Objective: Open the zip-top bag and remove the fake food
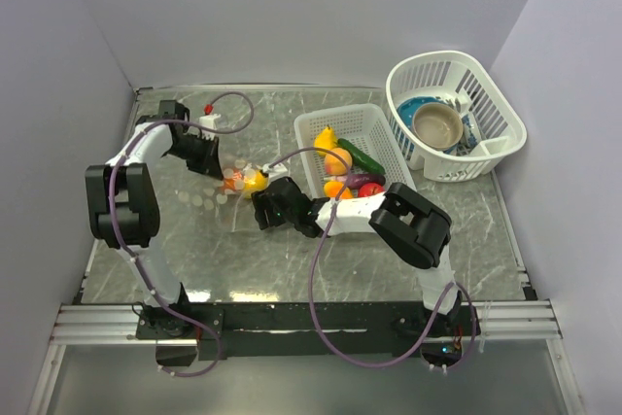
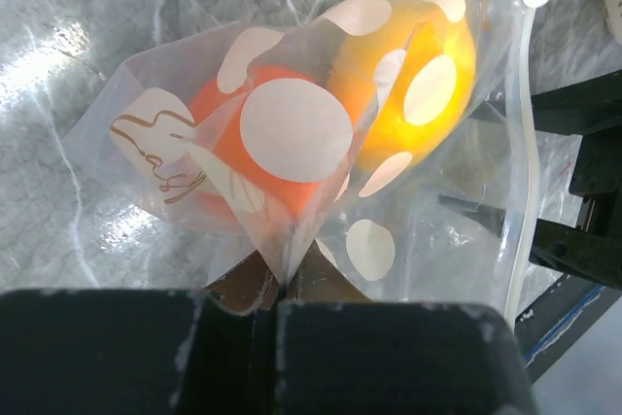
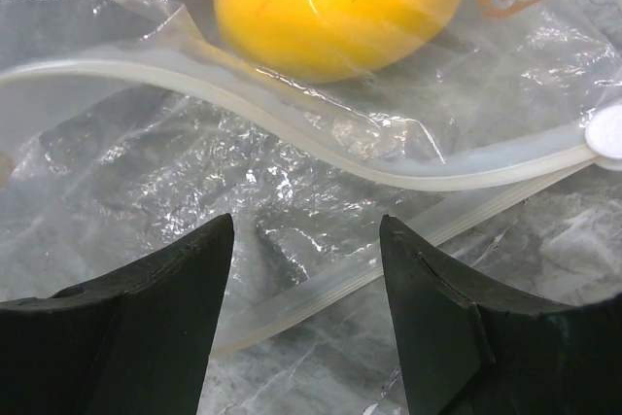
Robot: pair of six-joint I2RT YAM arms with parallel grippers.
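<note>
- At back right of the worktop [image 1: 194, 250]: oval white basket [image 1: 442, 55] with a bowl [image 1: 437, 125] and a blue dish [image 1: 405, 112] inside, well apart from both end effectors.
- Nearer the middle: rectangular white basket [image 1: 303, 138] loaded with loose fake food [image 1: 337, 160] in yellow, orange, green and red; right forearm crossing just in front of its near edge.
- Left of that basket, on bare worktop between the two end effectors: zip-top bag [image 2: 292, 133], clear crinkled plastic printed with white polka dots.
- Inside the bag: orange piece [image 2: 219, 123] and yellow piece [image 2: 428, 55], side by side and touching, seen through the dots.
- Along the bag's edge facing the right arm: white zip strip [image 3: 292, 133], its two halves parted in a curve and meeting again at one end.
- Left end effector [image 2: 277, 308]: fingers pressed together, clamped on a raised fold of the bag at the side away from the zip.
- Right end effector [image 3: 306, 279]: fingers apart, poised over the lower half of the strip, gripping nothing; contact with the plastic impossible to tell.
</note>
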